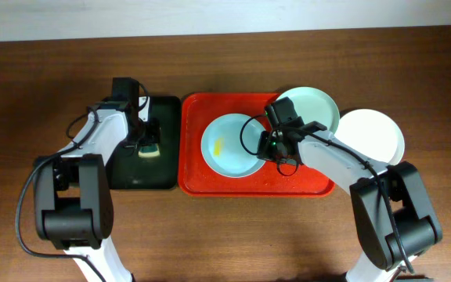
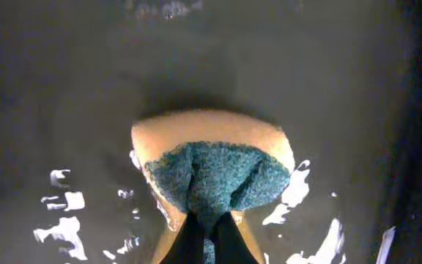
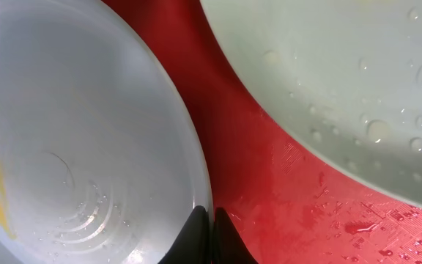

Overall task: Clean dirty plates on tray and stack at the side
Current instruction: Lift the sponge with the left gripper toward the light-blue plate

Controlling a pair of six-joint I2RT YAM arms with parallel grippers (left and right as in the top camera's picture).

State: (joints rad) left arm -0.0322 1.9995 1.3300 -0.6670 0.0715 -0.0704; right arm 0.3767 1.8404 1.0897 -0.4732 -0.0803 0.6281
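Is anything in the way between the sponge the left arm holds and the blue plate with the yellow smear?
Nothing tall. Between the sponge in the left gripper and the pale blue plate lie only the low rims of the black tray and red tray. The right gripper pinches the plate's far rim.

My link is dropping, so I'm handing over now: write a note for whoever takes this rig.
Left end effector: shut on the sponge, over the black tray.
Right end effector: shut on the blue plate at its rim; the plate lies on the red tray.
Mint plate: wet, over the red tray's back right corner.
White plate: on the table, right of the red tray.
Done: no smear visible on mint or white.
Left: blue plate has a yellow smear; wipe it, then stack all three aside.
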